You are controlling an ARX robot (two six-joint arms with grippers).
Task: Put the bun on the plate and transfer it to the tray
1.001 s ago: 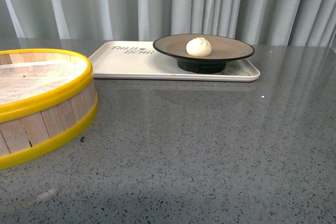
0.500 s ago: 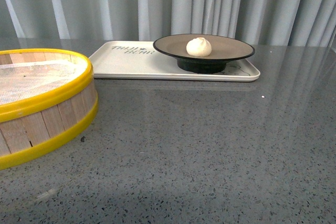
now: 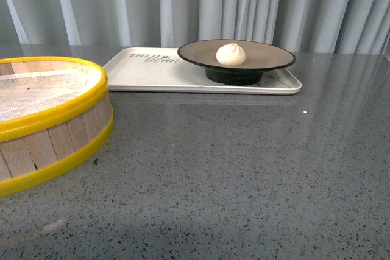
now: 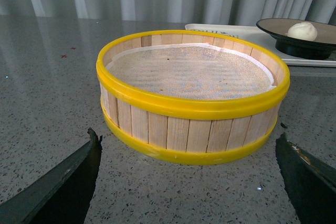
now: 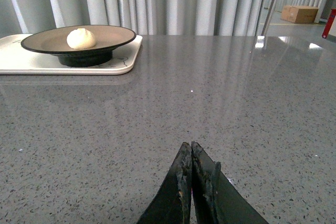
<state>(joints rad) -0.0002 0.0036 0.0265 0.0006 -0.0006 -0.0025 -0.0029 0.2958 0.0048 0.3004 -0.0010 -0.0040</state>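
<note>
The white bun sits in the middle of the black-rimmed tan plate. The plate stands on the right part of the cream tray at the back of the table. Neither gripper shows in the front view. My left gripper is open and empty, low over the table, in front of the steamer basket; the bun shows far off. My right gripper is shut and empty, low over bare table, well away from the plate and the bun.
A round wooden steamer basket with yellow rims stands at the front left, with a white cloth liner inside. Grey curtains hang behind the table. A cardboard box lies on the floor far off.
</note>
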